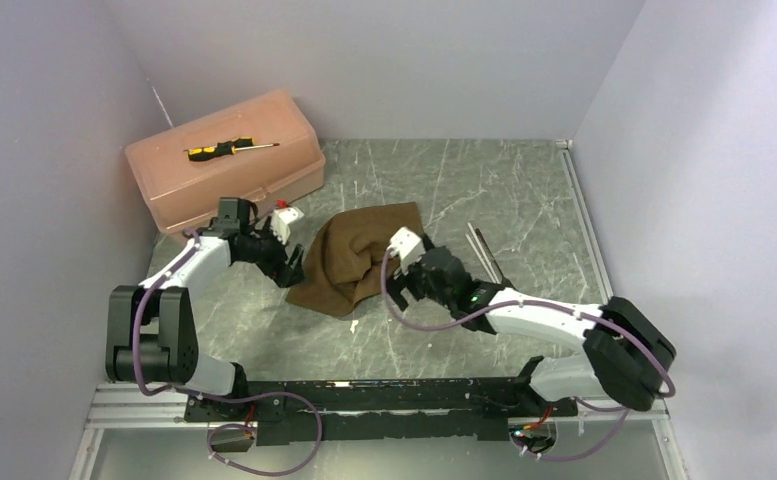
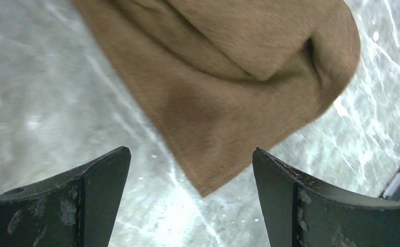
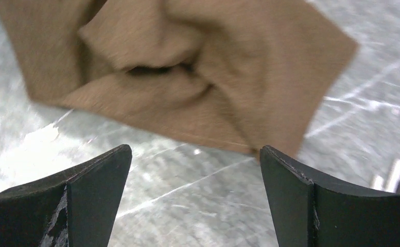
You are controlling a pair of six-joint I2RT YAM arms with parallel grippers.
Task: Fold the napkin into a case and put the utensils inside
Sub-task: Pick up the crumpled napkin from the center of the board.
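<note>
Top view first: both arm bases sit at 6 o'clock on the bench point(image 1: 524, 200). I see the left claw point(image 1: 286, 262) at about 9 o'clock of the napkin point(image 1: 359, 255), just beside its edge, jaws spread, nothing in them. Right claw point(image 1: 400, 288) sits at 4 o'clock of the napkin, right at its near edge, also released and empty. Napkin is a crumpled brown heap mid-bench, not a case yet. Utensils point(image 1: 484, 252) lie on bare bench at 3 o'clock of the napkin, close to the right wrist, apart from the cloth. Pink box point(image 1: 226, 160) at 10 o'clock with a screwdriver point(image 1: 226, 150) on its lid.

Left wrist view: both fingers point(image 2: 74, 206) wide apart at the bottom; a pointed napkin corner point(image 2: 228, 103) hangs down between them toward 6 o'clock, untouched as far as I can tell.

Right wrist view: fingers point(image 3: 79, 200) spread wide; rumpled napkin point(image 3: 187, 77) fills 12 o'clock, its edge just above the right finger. Utensil tips point(image 3: 388, 177) blurred at 4 o'clock.
</note>
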